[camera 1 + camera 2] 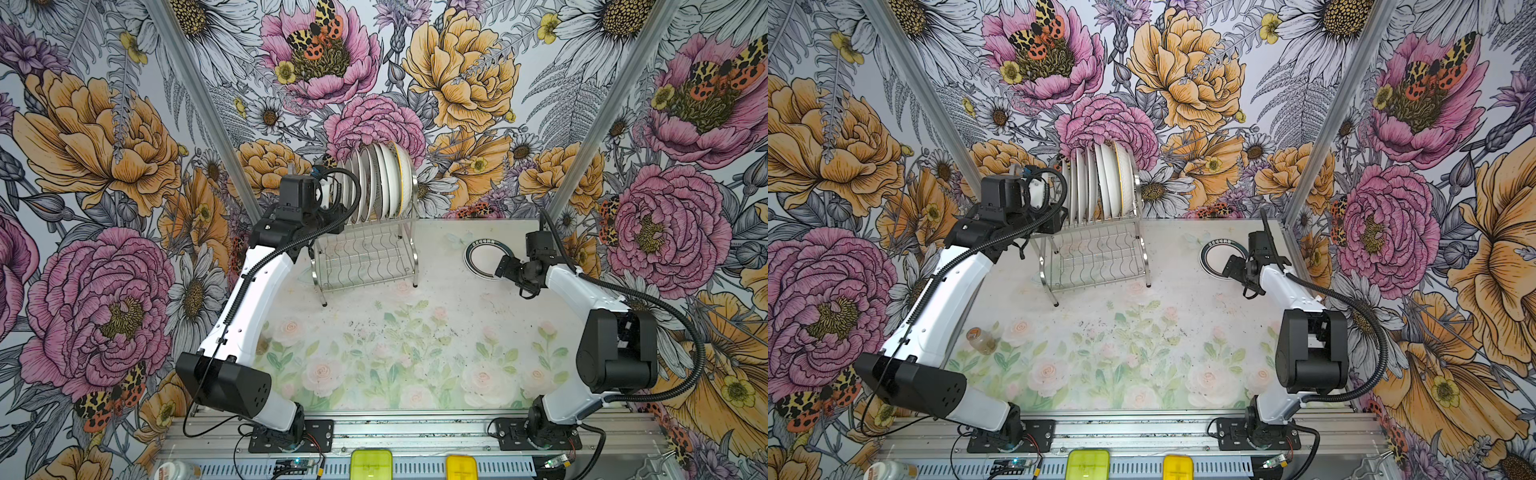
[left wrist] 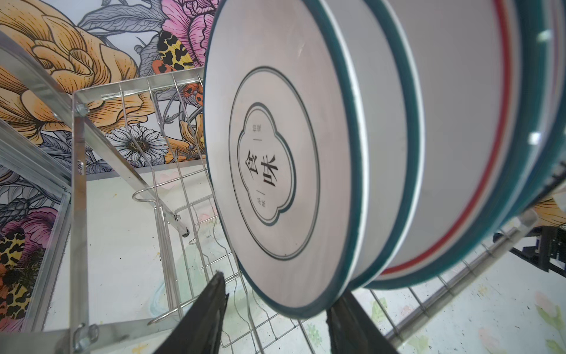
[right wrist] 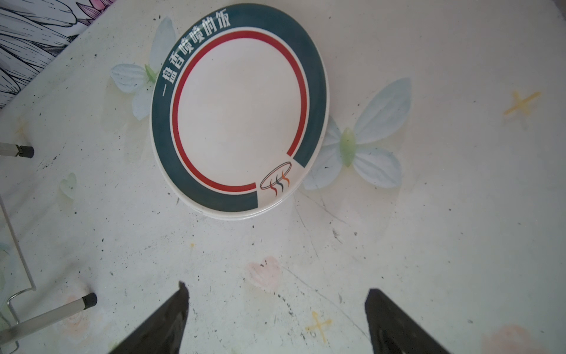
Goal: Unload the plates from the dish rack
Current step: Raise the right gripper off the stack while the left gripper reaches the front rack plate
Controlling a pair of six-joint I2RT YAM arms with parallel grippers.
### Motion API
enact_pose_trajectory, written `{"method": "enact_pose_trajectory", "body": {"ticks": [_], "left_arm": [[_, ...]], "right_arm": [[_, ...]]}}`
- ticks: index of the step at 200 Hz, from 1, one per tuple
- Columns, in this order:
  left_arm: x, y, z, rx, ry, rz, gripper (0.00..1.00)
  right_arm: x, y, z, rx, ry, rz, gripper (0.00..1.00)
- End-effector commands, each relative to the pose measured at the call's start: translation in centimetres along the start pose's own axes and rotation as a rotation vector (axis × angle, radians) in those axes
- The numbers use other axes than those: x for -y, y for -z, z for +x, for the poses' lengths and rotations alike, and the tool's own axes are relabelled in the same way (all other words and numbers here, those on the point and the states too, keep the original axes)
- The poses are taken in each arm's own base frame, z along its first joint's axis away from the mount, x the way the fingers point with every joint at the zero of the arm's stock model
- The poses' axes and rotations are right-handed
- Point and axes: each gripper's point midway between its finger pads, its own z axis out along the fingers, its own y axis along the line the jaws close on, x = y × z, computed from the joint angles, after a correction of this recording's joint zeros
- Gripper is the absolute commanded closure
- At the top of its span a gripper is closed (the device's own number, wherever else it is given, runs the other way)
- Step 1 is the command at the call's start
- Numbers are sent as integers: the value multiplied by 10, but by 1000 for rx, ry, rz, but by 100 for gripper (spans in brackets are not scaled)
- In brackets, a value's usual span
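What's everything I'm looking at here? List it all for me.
racked plates: several, count unclear, white with teal rims, upright in rack's upper tier
flat plate: one, white, teal band, red ring, on table right
dish rack: one, silver, table rear
jar: one, clear, table left
plastic boxes: two, yellow, front rail
table: one, pale floral
left gripper: one, black, open around frontmost racked plate's rim
right gripper: one, black, open, near flat plate

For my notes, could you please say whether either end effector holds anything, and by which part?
Nothing is gripped: the left end effector straddles the rim of the end plate with a gap; the right end effector is open.
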Motion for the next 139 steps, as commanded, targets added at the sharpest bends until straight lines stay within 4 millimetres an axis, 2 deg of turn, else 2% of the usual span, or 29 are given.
{"method": "enact_pose_trajectory", "body": {"ticks": [1,77,139], "left_arm": [[-4,0,-18,59,-26,-34,50],[-3,-18,-21,82,-116,-132,57],[-5,-27,-19,84,-139,-171,68]], "right_arm": [[-6,10,-12,52,11,-34,9],[-7,15,-15,64,11,-42,10],[-10,19,-17,73,13,-54,12]]}}
